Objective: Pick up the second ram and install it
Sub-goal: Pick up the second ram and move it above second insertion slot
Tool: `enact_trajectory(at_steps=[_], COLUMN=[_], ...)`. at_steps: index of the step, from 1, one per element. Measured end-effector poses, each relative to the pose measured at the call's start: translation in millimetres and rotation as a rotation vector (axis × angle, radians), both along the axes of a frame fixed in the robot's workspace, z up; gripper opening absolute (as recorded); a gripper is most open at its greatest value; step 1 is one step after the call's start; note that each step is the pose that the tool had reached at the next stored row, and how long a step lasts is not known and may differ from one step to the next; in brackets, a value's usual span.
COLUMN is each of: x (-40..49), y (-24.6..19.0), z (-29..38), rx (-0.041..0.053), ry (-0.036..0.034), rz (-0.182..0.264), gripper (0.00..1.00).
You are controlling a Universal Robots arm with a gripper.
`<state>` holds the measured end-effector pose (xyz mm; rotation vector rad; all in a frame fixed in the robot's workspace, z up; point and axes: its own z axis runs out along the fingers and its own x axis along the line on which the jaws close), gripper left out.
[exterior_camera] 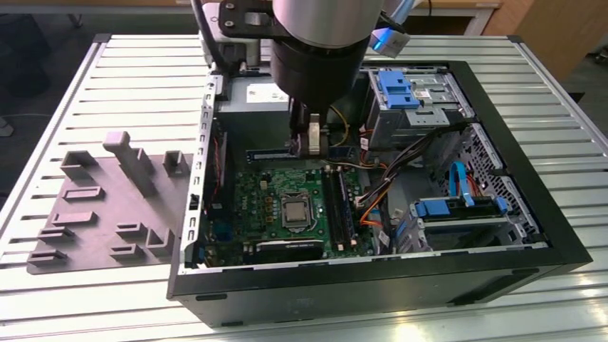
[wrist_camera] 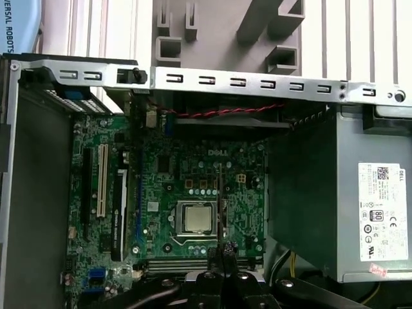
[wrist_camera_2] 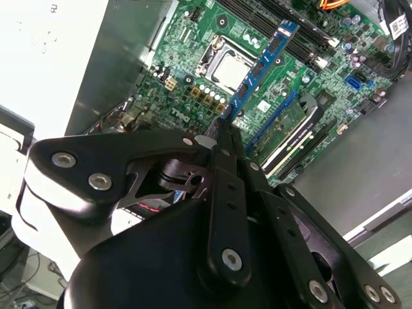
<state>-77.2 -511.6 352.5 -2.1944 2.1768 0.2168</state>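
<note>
My gripper (exterior_camera: 309, 146) hangs inside the open computer case, above the green motherboard (exterior_camera: 275, 206). It is shut on the second ram (exterior_camera: 269, 152), a thin blue stick that lies level across the case in the exterior view. In the second wrist view the ram (wrist_camera_2: 261, 64) reaches out from the gripper (wrist_camera_2: 222, 125) past the silver processor (wrist_camera_2: 228, 64). In the first wrist view the ram (wrist_camera: 222, 199) is edge-on, a thin dark line beyond the gripper (wrist_camera: 225, 248). The long dark memory slots (exterior_camera: 337, 206) lie on the board toward the exterior view's right of the processor (exterior_camera: 296, 211).
A grey moulded tray (exterior_camera: 105, 206) with raised blocks lies on the slatted table at the exterior view's left of the case. Blue drive brackets (exterior_camera: 399, 89), orange and blue cables (exterior_camera: 375, 206) and the grey power supply (wrist_camera: 360, 206) crowd the case around the board.
</note>
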Motion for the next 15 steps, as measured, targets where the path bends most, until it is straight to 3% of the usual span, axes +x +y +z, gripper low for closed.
enact_trajectory(at_steps=[7, 15], x=[0.0, 2.4], y=[0.1, 0.5], z=[-4.0, -7.5], rx=[-0.0007, -0.0006], ry=[-0.0105, -0.0111], rz=[0.0, 0.0], gripper=[0.11, 0.11])
